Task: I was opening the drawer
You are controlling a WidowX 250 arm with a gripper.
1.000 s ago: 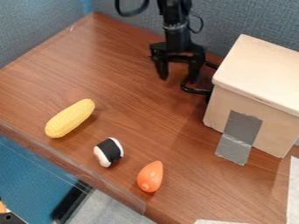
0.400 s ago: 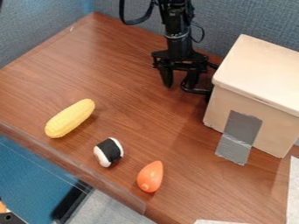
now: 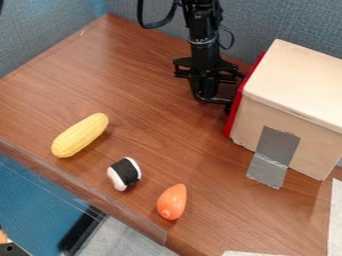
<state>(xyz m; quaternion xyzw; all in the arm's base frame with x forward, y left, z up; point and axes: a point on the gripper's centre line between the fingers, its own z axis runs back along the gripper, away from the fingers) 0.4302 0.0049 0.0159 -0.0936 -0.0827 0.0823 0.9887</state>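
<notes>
All in black, hangs over the brown surface (image 3: 133, 80) with pincer (image 3: 205, 94) clamped on the handle (image 3: 218, 101). Shows a red drawer front (image 3: 234, 112) along the pale box (image 3: 300, 80).

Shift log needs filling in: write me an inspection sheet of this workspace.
Surface: brown wood-grain tabletop; no spills seen.
Job's things: wooden box with grey tape running down onto the table; red drawer front along its left edge, opening amount unclear; black handle at the claw.
Clutter: yellow corn, black-and-white piece, orange item, all left of the box.
Claw: fingers close together, apparently on the handle.
Cables: black cable looping beside the arm; no snag seen.
Surroundings: blue-grey partitions behind; people: nothing seen.
</notes>
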